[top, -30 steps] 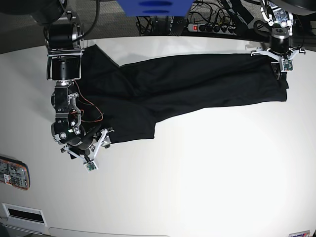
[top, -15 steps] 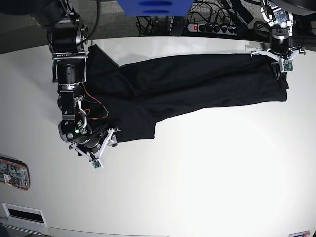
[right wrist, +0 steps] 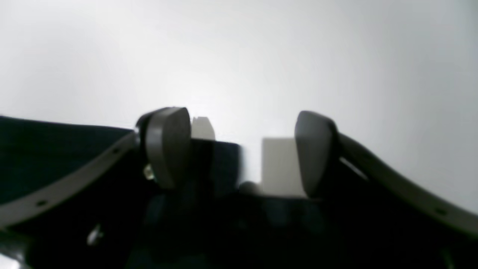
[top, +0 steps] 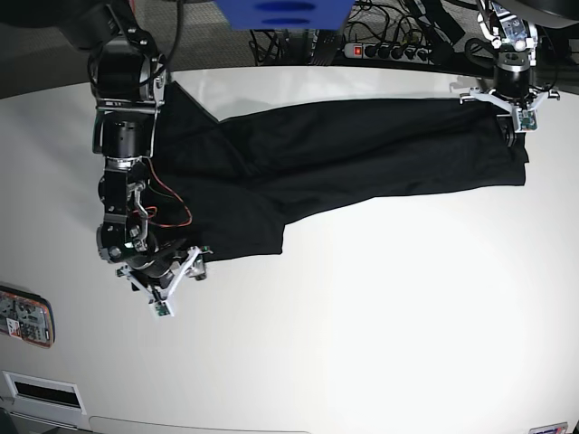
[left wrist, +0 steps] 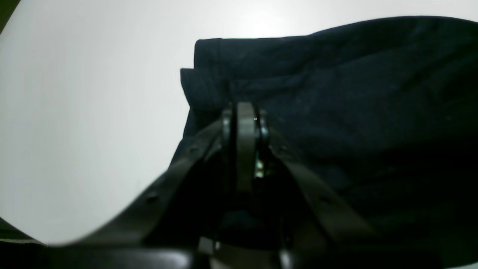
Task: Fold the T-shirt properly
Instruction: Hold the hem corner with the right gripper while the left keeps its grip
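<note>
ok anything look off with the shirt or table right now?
The T-shirt isn't flat: it lies as a long rumpled band across the table, one lower flap sticking out near the right gripper, whose jaws stand open. The left gripper is shut at the shirt's far end.

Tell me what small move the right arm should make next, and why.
Probably ease the right gripper toward the T-shirt and close. Its fingers stand open with only the hem edge between them, while the left gripper is already shut on the far corner.
</note>
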`<state>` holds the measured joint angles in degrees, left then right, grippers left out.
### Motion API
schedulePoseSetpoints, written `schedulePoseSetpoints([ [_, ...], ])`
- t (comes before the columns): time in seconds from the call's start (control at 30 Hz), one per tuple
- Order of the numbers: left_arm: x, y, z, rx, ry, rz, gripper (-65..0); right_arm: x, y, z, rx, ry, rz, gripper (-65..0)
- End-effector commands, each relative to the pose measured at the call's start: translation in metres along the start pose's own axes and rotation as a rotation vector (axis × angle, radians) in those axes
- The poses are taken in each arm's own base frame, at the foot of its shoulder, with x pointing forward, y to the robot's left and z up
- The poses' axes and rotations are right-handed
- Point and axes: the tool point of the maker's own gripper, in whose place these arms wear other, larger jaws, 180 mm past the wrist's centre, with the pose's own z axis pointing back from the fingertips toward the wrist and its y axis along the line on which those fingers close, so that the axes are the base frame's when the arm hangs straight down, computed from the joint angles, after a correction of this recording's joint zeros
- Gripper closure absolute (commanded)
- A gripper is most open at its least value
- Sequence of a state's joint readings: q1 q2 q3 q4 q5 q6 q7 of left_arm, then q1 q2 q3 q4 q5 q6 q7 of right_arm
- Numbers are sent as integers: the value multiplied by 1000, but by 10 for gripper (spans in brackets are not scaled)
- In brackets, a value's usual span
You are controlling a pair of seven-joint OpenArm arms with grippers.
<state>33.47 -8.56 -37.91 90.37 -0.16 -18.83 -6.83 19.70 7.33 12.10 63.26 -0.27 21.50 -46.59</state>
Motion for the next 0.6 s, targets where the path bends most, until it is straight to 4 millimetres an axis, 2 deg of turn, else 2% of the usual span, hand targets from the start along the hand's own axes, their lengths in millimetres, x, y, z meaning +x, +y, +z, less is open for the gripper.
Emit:
schedulePoseSetpoints([
  [0.0,12,5,0,8,-42,-7,-26,14,-11,6,-25,-41,3,-422],
  [0.13,12,5,0,8,-42,-7,-26,9,-9,5,-20,-33,0,-422],
  [0.3,13,5,0,8,-44,-7,-26,-8,-4,2,-11,-35,-13,-422],
  [0.4,13,5,0,8,-44,-7,-26,-28,-1,-4,1,1,-35,-422],
  [0.5,13,5,0,8,-44,-7,-26,-32,1,-5,6,10,-41,-420],
  [0.57,13,5,0,8,-45,-7,-26,-47,4,-6,11,35,-45,-393],
])
